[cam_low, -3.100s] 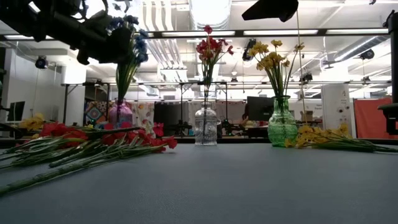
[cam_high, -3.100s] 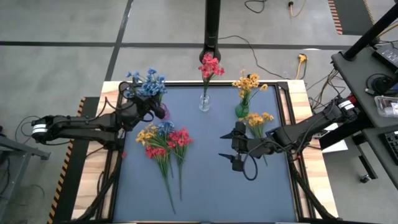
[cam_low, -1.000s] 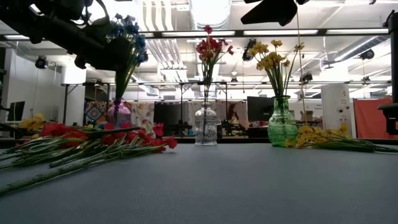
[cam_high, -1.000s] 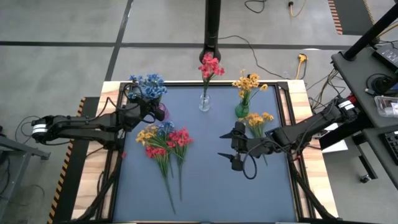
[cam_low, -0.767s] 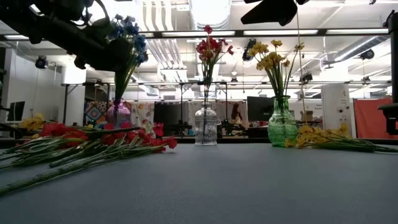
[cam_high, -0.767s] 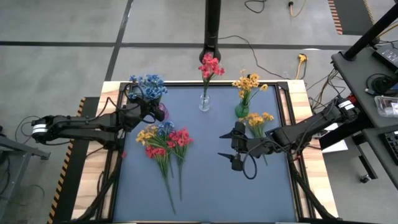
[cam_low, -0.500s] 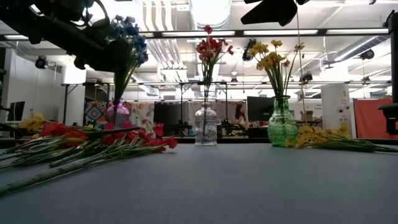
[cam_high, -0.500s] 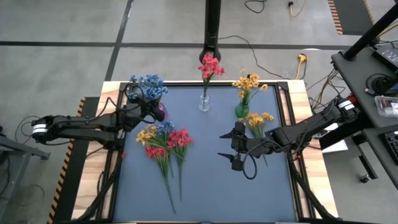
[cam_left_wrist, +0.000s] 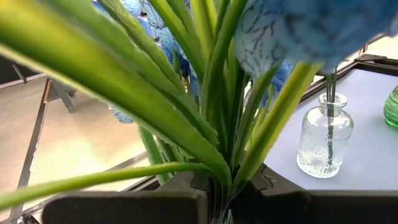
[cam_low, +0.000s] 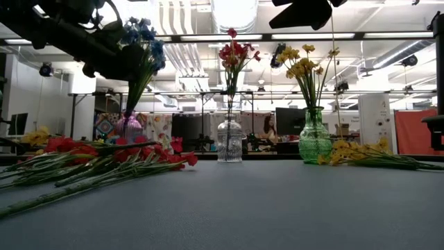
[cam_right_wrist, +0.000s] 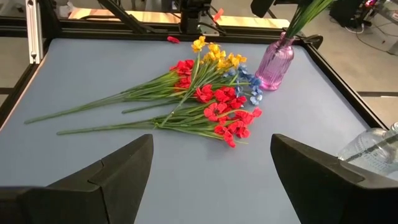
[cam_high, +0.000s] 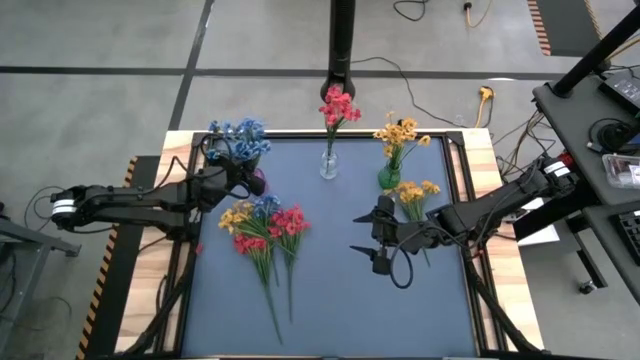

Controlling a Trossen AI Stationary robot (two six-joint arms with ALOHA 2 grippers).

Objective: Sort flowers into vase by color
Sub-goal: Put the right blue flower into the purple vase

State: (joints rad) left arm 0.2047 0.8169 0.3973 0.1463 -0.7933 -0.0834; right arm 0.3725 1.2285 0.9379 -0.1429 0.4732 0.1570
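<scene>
My left gripper (cam_high: 234, 178) is shut on a blue flower sprig (cam_high: 238, 136) at the table's far left. The sprig's stems run down into the purple vase (cam_low: 129, 127). A clear vase (cam_high: 329, 165) holds red flowers (cam_high: 338, 105). A green vase (cam_high: 389, 178) holds yellow flowers (cam_high: 400, 132). A mixed pile of red, yellow and blue sprigs (cam_high: 265, 228) lies flat on the mat. One yellow sprig (cam_high: 415, 192) lies beside the green vase. My right gripper (cam_high: 358, 234) hangs open above the mat's right middle, holding nothing. My left gripper pinches the blue sprig's green stems (cam_left_wrist: 217, 177) between its two fingers, below the blossoms. The fingers come about level from the table's left and lie across the stems. The sprig stands tilted, blossoms up, with its lower end in the purple vase's neck (cam_low: 129, 112).
The three vases stand in a row along the mat's far edge. Bare mat (cam_high: 330, 310) lies at the near side and between the pile and my right gripper. Wooden table borders (cam_high: 490, 200) and a dark post (cam_high: 342, 40) frame the mat.
</scene>
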